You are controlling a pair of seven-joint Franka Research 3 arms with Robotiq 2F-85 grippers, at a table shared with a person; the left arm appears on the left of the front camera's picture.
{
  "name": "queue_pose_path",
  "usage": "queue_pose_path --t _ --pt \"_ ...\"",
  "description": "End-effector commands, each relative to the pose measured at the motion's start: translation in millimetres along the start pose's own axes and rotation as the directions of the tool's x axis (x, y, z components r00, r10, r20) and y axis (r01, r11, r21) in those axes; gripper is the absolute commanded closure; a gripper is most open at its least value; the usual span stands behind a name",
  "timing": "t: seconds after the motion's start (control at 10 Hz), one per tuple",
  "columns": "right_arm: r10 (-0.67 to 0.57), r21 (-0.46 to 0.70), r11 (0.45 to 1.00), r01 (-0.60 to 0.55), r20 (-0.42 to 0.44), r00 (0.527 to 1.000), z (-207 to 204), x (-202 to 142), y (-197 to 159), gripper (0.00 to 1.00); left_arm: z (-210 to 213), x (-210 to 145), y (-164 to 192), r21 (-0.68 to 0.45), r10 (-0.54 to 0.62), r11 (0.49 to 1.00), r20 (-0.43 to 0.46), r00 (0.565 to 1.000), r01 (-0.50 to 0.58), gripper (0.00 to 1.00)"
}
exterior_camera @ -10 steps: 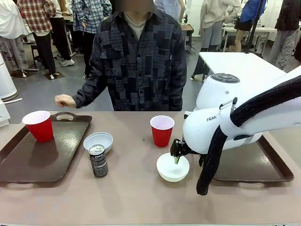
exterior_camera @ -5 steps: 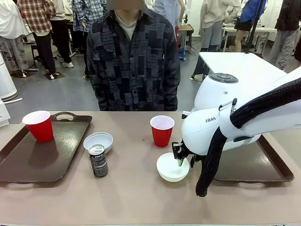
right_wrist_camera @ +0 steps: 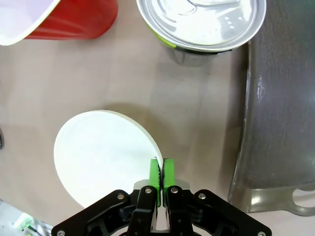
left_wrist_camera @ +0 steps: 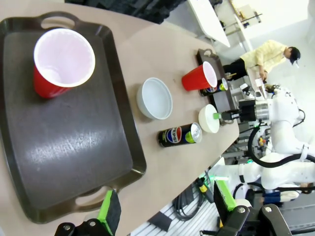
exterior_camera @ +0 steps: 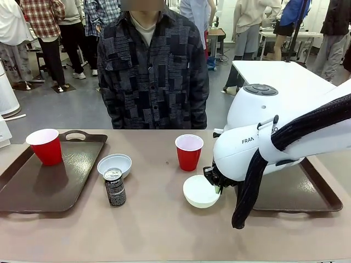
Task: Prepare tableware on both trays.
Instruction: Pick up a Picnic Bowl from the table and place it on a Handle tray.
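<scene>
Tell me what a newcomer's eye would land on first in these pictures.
The big white right arm, its right gripper pinched shut on the rim of a white bowl near the table's middle. Next, the red cup standing on the left tray, and the person in a dark patchwork shirt standing across the table.

Glossy plastic tray (left_wrist_camera: 74, 147); matt white bowl (right_wrist_camera: 98, 152); metal can (right_wrist_camera: 202, 19)

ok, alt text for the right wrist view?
The right gripper is shut on the rim of a white bowl. Beyond it stand a red cup and a can; a tray lies at the picture's right.
</scene>
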State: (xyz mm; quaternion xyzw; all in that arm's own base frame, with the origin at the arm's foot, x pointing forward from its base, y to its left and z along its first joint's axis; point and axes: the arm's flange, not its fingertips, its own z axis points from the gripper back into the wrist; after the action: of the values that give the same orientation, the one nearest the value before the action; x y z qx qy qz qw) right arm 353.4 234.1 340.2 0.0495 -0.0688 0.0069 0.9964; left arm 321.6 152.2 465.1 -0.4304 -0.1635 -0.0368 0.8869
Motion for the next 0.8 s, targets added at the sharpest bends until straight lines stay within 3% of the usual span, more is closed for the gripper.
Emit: queue_pose_path --t 0.0,0.2,0.4,0.7 --pt "-0.003 -0.052 0.999 0.002 -0.007 1.0 7.4 -9.5 0.5 1.0 1.3 0.1 0.0 -0.011 -0.001 1.0 0.01 1.0 0.001 0.0" --pt "0.032 -0.019 0.999 -0.033 -0.033 0.999 29.7 -14.2 0.6 1.0 1.3 0.1 0.0 -0.011 -0.001 1.0 0.01 1.0 0.001 0.0" --pt "0.083 0.068 0.995 -0.079 -0.062 0.995 77.0 -15.1 -0.4 1.0 1.3 0.1 0.0 -0.011 -0.001 1.0 0.01 1.0 0.001 0.0" --pt "0.084 0.052 0.995 -0.083 -0.01 0.996 130.8 -2.3 -22.4 1.0 1.3 0.1 0.0 -0.011 -0.001 1.0 0.01 1.0 0.001 0.0"
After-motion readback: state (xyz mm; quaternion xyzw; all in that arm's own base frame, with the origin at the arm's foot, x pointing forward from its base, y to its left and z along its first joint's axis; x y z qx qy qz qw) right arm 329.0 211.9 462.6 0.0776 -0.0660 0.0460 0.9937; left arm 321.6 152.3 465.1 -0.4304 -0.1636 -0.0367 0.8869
